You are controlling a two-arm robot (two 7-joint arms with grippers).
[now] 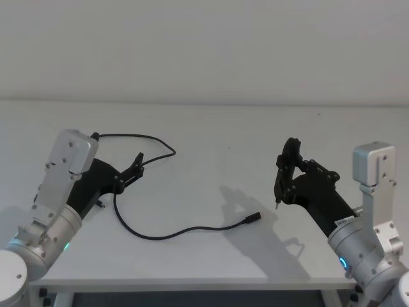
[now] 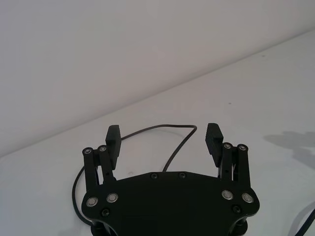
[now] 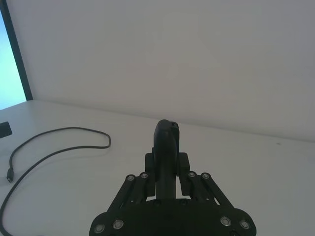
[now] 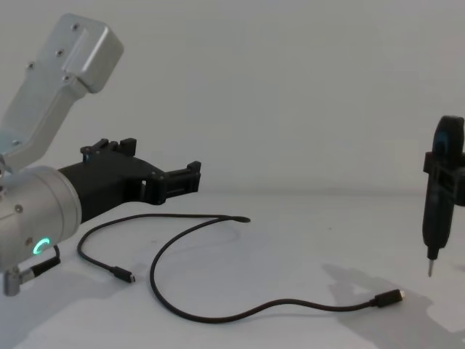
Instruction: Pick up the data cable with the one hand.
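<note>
Table: white.
Wall: white, 12 o'clock.
Pin-tipped tool: black, upright, 3 o'clock, above tabletop.
Window: bright, dark frame.

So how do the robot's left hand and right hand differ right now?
The black angular left hand is open and empty, pads spread wide; the black right hand is shut on a slim black pin-tipped tool. The left hand hovers by a loop of the thin black data cable; the right hand holds its tool tip-down near the cable's plug. Both hang above the white table.
</note>
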